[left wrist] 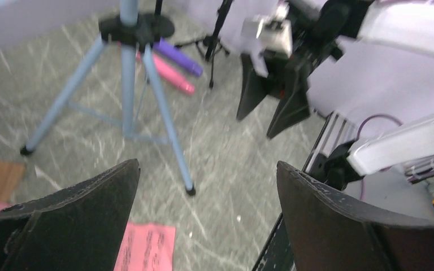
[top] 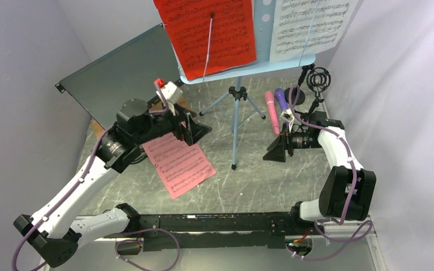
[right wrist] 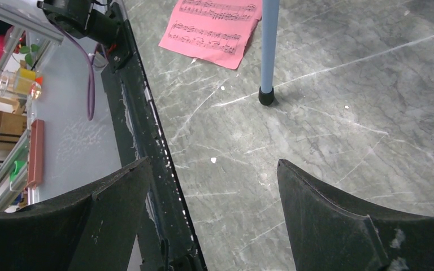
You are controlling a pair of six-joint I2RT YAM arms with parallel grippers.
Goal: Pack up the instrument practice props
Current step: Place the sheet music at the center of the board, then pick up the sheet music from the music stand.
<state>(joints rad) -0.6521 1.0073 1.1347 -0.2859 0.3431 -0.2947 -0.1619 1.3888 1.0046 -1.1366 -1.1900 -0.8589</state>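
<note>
The light-blue music rack [top: 248,70] stands at the back on its tripod [top: 236,107], with a red page [top: 206,34] and a white page [top: 311,25] on it. A pink page [top: 179,164] lies flat on the table, just below my left gripper [top: 200,131], which is open and empty. Right of the tripod lie the pink microphone [top: 272,112] and the purple microphone [top: 281,97], beside two black mic supports [top: 318,82]. My right gripper [top: 276,155] hovers open in front of them. The wrist views show nothing held between either pair of fingers [left wrist: 208,164] [right wrist: 213,162].
A large dark flat metal box [top: 118,76] leans at the back left. A black rail [top: 215,223] runs along the near edge between the arm bases. Pale walls close in on both sides. A tripod leg [right wrist: 269,51] stands on the table ahead of the right gripper.
</note>
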